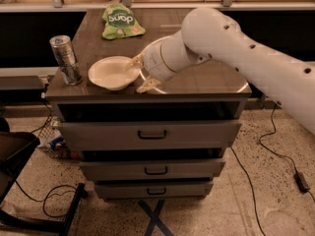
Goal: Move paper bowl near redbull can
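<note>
The off-white paper bowl [112, 73] sits upright on the left front of the dark cabinet top [206, 77]. The silver redbull can [65, 59] stands upright at the left edge, a short gap to the left of the bowl. My gripper [141, 73] is at the bowl's right rim, on the end of the white arm [231, 48] that reaches in from the right. Its fingers [147, 86] are spread apart, one behind and one in front of the rim's right side. I cannot tell whether they touch the bowl.
A green snack bag [121, 21] lies at the back of the top, behind the bowl. The cabinet has several drawers [150, 133] below. Cables run on the floor at the right [275, 151] and left.
</note>
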Available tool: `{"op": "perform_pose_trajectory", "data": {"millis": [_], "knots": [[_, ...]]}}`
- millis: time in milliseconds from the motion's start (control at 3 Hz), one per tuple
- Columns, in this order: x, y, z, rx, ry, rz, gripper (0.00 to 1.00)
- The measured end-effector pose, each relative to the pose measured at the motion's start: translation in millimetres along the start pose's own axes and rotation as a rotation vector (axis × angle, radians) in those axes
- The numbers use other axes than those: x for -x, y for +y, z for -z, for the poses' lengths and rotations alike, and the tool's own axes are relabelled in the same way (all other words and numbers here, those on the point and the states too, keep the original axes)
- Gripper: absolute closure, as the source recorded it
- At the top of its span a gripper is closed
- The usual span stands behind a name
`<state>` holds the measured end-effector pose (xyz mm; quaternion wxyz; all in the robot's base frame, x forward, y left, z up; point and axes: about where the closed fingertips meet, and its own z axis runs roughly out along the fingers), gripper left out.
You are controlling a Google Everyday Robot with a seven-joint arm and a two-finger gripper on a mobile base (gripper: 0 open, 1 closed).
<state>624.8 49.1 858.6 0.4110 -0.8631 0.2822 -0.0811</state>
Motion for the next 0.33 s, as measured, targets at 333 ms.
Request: {"op": "perform_pose_trajectory", "data": {"millis": [333], "knots": [[1.3,0.0,-1.4,0.001,-0.003,0.001,0.00]]}}
